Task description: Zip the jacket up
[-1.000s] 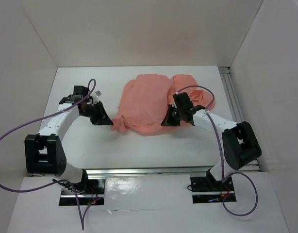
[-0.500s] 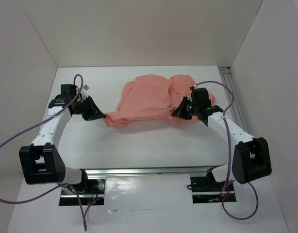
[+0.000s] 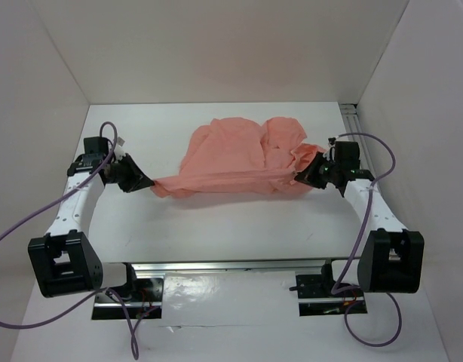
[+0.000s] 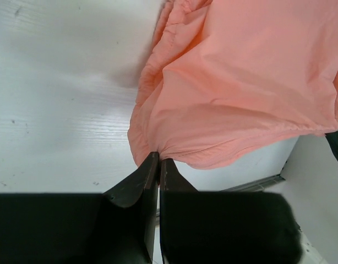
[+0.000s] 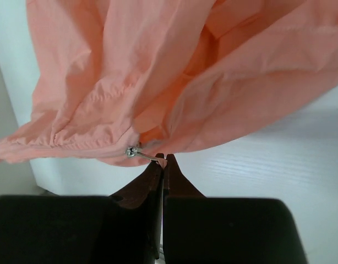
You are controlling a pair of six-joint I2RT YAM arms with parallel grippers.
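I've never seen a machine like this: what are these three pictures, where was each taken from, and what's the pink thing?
These are two small robot arms bolted at the near edge of a white table. The wide picture looks down from above and behind them; the other two come from a camera on each wrist, so the dark wedges at the bottom are that arm's own fingers. A pink jacket lies on the table. The left gripper pinches one edge of it; the right gripper is closed on the small metal zipper pull. The fabric is stretched between them.
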